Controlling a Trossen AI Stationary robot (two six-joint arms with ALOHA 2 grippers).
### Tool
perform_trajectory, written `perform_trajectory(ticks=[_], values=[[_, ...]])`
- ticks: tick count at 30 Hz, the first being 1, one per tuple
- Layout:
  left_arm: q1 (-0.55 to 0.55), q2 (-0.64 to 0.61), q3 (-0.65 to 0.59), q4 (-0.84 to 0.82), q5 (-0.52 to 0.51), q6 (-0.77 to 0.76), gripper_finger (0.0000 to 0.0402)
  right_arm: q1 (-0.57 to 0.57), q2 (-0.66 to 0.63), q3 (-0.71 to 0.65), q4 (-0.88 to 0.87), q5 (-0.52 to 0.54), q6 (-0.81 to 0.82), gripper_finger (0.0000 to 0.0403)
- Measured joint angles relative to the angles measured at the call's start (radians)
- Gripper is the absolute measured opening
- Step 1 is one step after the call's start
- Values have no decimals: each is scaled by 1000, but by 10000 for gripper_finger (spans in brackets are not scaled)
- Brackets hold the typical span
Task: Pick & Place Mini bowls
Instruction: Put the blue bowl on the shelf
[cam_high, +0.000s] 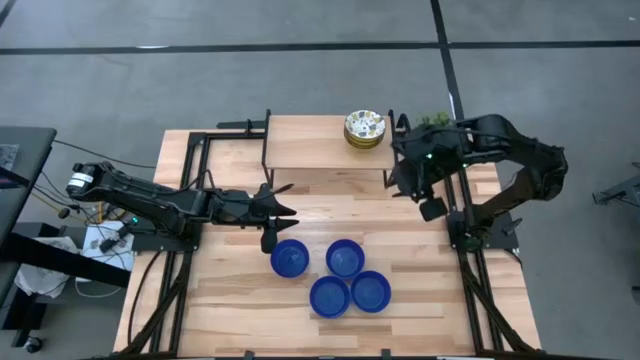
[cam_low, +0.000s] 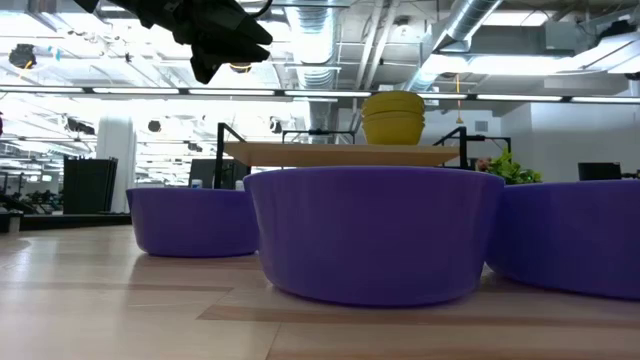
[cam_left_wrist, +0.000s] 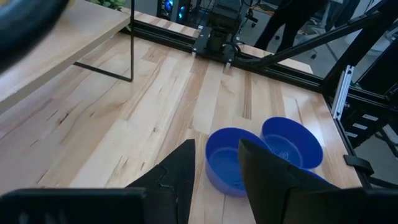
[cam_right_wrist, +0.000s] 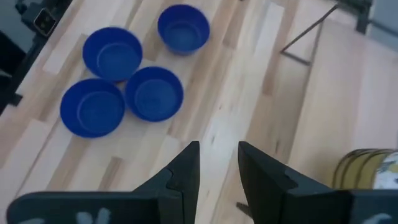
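We judge the risk is at the left pincer (cam_high: 272, 236), spread empty just above-left of the nearest blue bowl (cam_high: 289, 258): a skewed descent could knock it into its close-packed neighbours. We count four blue bowls low-centre on the desk (cam_high: 230, 300). The patterned stack (cam_high: 365, 129) sits top-centre on the shelf (cam_high: 310, 145); its count is unclear. The right pincer (cam_high: 432, 205) moves, spread, at upper right.

Lighting and picture quality: bright, even, from overhead.
We note ceiling strip lights (cam_low: 90, 92) glaring in the low view, soft shadows on the table (cam_high: 240, 300), and a blurred nearest blue bowl (cam_low: 372, 232).
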Motion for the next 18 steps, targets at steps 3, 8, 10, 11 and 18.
perform_trajectory(ticks=[3, 8, 10, 11, 18], values=[[0, 0, 0, 1, 0, 0, 121, 5, 0, -52, -3, 0, 1, 100], [0, 0, 0, 4, 0, 0, 121, 4, -1, -147, 18, -46, -6, 100], [0, 0, 0, 6, 0, 0, 121, 4, 0, -186, 38, -49, -10, 100], [0, 0, 0, 7, 0, 0, 121, 4, 0, -205, 45, -49, -13, 100], [0, 0, 0, 8, 0, 0, 121, 4, 0, -325, 111, -52, -17, 100]])
